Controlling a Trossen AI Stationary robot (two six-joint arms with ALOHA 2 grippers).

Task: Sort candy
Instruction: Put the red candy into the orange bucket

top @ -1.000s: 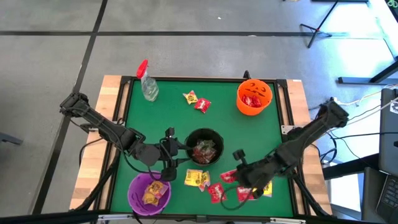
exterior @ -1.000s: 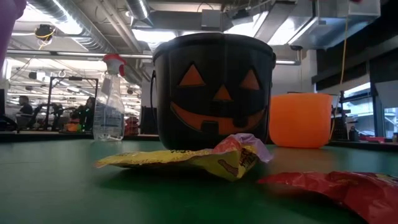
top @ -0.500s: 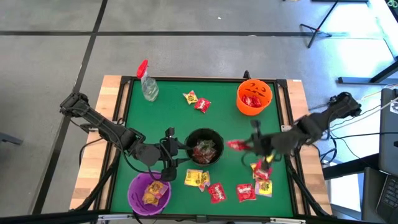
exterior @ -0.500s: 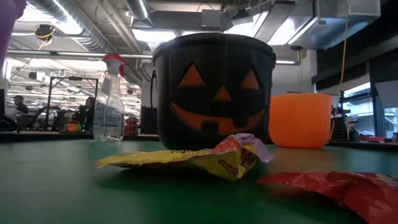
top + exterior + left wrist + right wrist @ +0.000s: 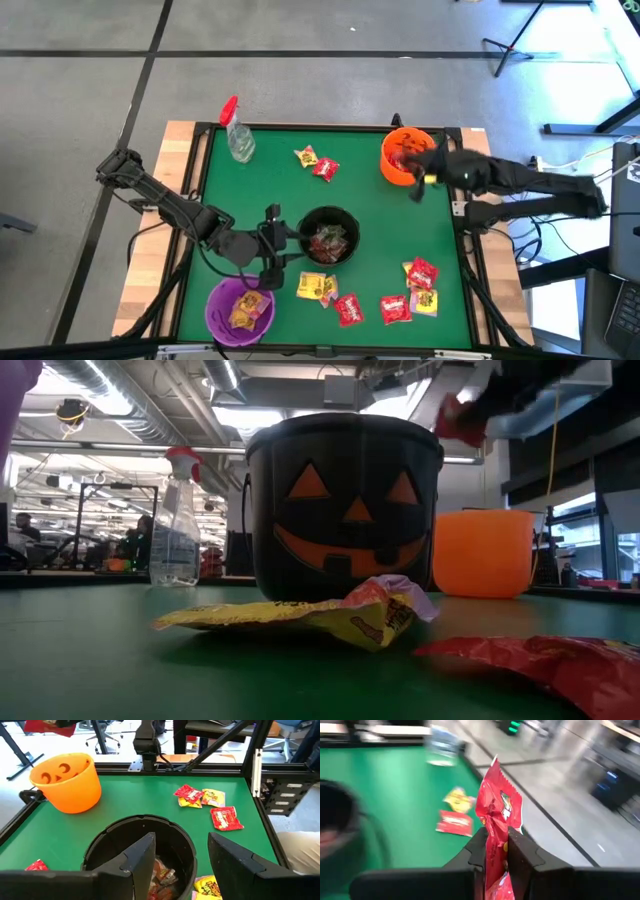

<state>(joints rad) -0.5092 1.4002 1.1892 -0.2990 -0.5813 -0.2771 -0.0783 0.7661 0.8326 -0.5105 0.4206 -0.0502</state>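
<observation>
Right end effector (image 5: pixel 417 172) over the orange bowl (image 5: pixel 406 156) at the counter's (image 5: pixel 260 195) far right. Left end effector (image 5: pixel 281 248) beside the black bucket (image 5: pixel 329 236). Loose candy (image 5: pixel 410 290) near front edge; purple bowl (image 5: pixel 239 309) front left.

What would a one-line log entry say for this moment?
right gripper: shut on red candy packet, at orange bowl | left gripper: open, waiting by black bucket | loose candy: on table

Buckets: 3 sitting on table; orange (image 5: pixel 408 157) far right, black (image 5: pixel 328 236) mid, purple (image 5: pixel 240 310) near left.
Spray btl (image 5: pixel 238 136): 1 standing far left.
Red pkts (image 5: pixel 349 308) lying loose: 4.
Yellow pkts (image 5: pixel 316 287) lying loose: 5.
Red pkt in air (image 5: pixel 497 815): 1 being held.
</observation>
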